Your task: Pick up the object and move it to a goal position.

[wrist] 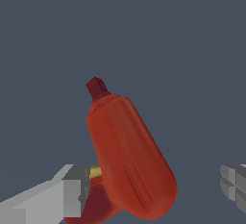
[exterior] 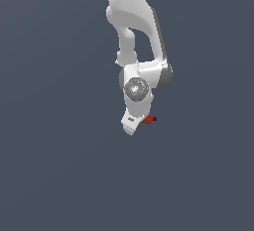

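Object: a small red item, long and rounded, with a short darker nub at one end and a patch of yellow showing near its fat end.
Object's place: in the wrist view it lies between the two fingers, tilted, its fat end nearest the camera and the nub pointing away; in the exterior view only a red sliver peeks out from behind the tool's lower end, on the exterior view's right.
Tool: the white tool points down and slightly toward the exterior view's left; in the wrist view one grey finger sits just beside the object's fat end, apparently touching it, while the other finger stands well apart with bare ground between it and the object.
Tool's state: jaws spread wide, not clamped on the object.
Arm: the white arm comes down from the top of the exterior view, with a grey round joint face above the tool.
Tabletop: a plain slate-grey tabletop fills the background of both views; whether the object rests on it cannot be told.
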